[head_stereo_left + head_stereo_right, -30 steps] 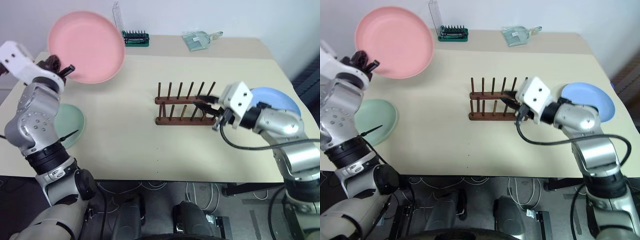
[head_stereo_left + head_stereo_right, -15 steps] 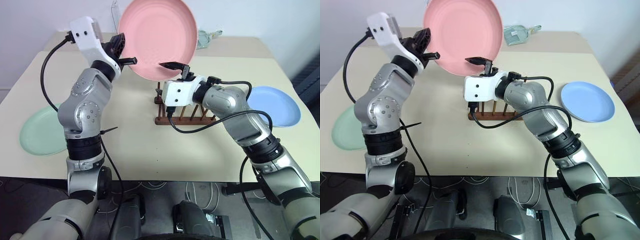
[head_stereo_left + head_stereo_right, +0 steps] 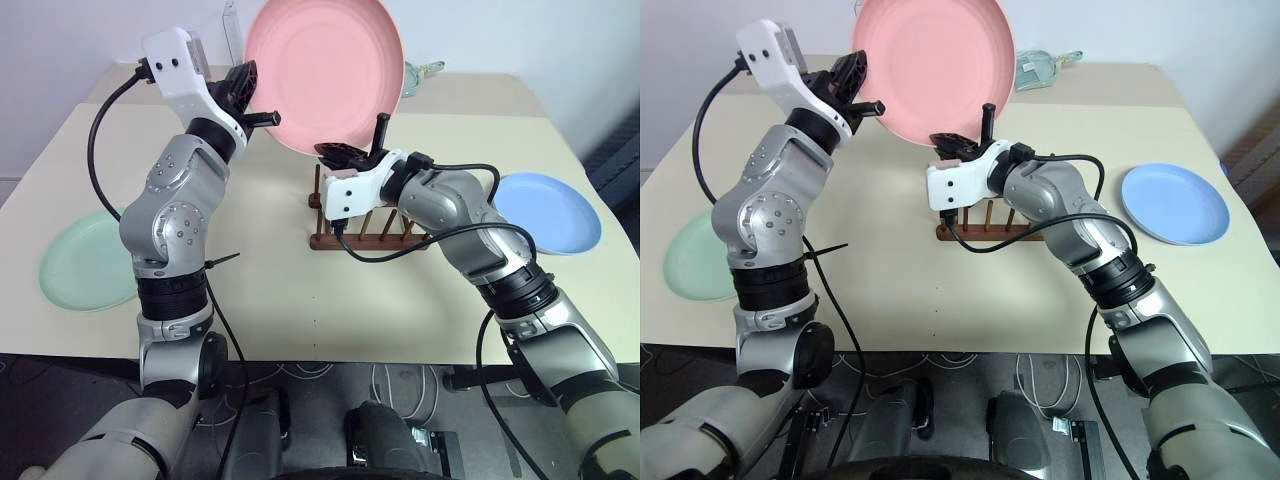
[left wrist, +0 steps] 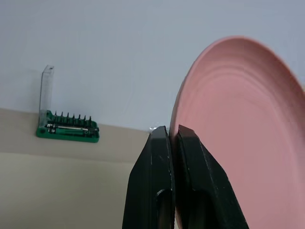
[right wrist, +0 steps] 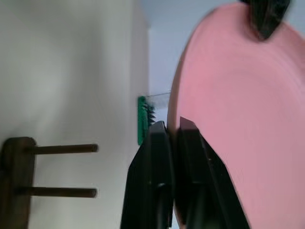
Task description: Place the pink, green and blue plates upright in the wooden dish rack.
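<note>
Pink plate (image 3: pixel 325 75) held on edge above & just behind rack (image 3: pixel 365 212). L gripper (image 3: pixel 262 118) pinches its left rim, R gripper (image 3: pixel 352 152) pinches bottom rim, both clamped on it. R is nearer the rack; slots lie straight below. Green (image 3: pixel 85 262) & blue (image 3: pixel 552 211) plates flat on table.

pink plate (image 3: pixel 325 70): smooth matt plastic, faint concentric ridges
wooden dish rack (image 3: pixel 345 239): dark reddish-brown wood, dull sheen
blue plate (image 3: pixel 555 210): smooth matt plastic
green plate (image 3: pixel 80 262): smooth matt plastic
table (image 3: pixel 280 290): matt cream surface, smooth
left gripper (image 4: pixel 172 136): matt black plastic fingers
</note>
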You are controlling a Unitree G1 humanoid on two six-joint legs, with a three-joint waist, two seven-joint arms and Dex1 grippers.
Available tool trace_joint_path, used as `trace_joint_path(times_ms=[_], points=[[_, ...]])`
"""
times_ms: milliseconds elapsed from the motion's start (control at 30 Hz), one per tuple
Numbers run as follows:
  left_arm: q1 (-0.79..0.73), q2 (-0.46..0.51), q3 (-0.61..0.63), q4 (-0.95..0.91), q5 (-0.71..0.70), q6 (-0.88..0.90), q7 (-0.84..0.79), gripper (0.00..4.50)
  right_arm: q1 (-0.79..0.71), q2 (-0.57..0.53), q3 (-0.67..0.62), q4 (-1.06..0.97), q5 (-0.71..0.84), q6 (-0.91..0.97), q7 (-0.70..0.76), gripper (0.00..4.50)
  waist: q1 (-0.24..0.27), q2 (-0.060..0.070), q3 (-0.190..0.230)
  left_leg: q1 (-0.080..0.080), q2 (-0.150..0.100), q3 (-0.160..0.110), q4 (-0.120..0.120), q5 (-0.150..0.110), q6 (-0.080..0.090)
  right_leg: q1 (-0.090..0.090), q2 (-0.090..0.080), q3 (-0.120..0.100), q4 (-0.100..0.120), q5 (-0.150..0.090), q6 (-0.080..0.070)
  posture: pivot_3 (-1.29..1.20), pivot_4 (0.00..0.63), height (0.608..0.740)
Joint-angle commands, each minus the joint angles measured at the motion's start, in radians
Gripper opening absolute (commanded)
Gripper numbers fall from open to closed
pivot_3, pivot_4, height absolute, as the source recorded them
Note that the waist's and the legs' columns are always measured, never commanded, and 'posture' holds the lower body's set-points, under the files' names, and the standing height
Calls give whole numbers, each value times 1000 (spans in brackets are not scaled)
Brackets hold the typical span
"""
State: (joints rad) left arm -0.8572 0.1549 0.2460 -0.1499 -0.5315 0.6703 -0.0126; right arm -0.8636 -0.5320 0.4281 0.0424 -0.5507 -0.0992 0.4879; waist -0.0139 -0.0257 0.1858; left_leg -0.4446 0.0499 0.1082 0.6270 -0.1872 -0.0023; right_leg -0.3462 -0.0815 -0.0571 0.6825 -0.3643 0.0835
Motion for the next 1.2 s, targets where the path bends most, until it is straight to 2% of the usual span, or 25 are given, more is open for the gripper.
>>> trace_joint_path(times_ms=[33, 267, 367, 467, 567, 733, 967, 1100, 1200], points=[[-20, -28, 40, -55, -66, -36, -8, 978, 10, 1, -28, -20, -23, -7, -10, 0, 1, 0, 0, 0, 0, 0, 0, 0, 0, 0, 0, 0, 0, 0, 0, 0, 150, 732], [-52, -61, 139, -54, -142, -120, 43, 4418, 15, -19, -62, -15, -65, -20, -43, 0, -2, 0, 0, 0, 0, 0, 0, 0, 0, 0, 0, 0, 0, 0, 0, 0, 150, 732], [-57, -35, 166, -42, -165, -148, 24, 4418, 26, -42, -103, -13, -56, -20, -56, 0, 0, 0, 0, 0, 1, 0, 0, 0, 0, 0, 0, 0, 0, 0, 0, 0, 150, 732], [-30, 34, 130, -35, -107, -177, -31, 4418, 55, -53, -192, -36, 23, 7, -55, 0, 1, 0, 0, 0, 0, 0, 0, 0, 0, 0, 0, 0, 0, 0, 0, 0, 150, 732], [40, 142, 63, 14, -16, -193, -121, 4418, 97, -41, -332, -117, 209, 89, 10, 0, 2, 0, 0, 0, 0, 0, 0, 0, 0, 1, 2, 0, 0, 0, 0, 0, 150, 732], [199, 296, -59, 44, 59, -250, -374, 4418, 192, -18, -504, -334, 553, 336, 146, 0, -1, 0, 0, 0, 0, 0, -1, 0, 0, 0, 2, 0, 0, 0, 0, 0, 150, 732], [407, 397, -172, -6, 48, -282, -687, 4418, 287, 31, -652, -573, 1026, 691, 187, 0, -3, 1, 1, 0, 0, 0, -5, 0, 0, -1, 0, 1, 0, 0, 0, 0, 150, 732], [481, 423, -217, -15, 59, -315, -799, 4418, 329, 49, -733, -594, 1228, 812, 153, 0, -1, 1, 1, 0, 0, 0, -5, 0, 0, -2, -1, 1, 0, 0, -1, 0, 150, 732], [525, 437, -246, -17, 75, -341, -860, 4418, 345, 57, -783, -557, 1306, 854, 98, 0, -1, 1, 1, 0, 0, 0, -5, -3, 4, -2, -2, 1, 0, 0, -1, 0, 150, 732]])
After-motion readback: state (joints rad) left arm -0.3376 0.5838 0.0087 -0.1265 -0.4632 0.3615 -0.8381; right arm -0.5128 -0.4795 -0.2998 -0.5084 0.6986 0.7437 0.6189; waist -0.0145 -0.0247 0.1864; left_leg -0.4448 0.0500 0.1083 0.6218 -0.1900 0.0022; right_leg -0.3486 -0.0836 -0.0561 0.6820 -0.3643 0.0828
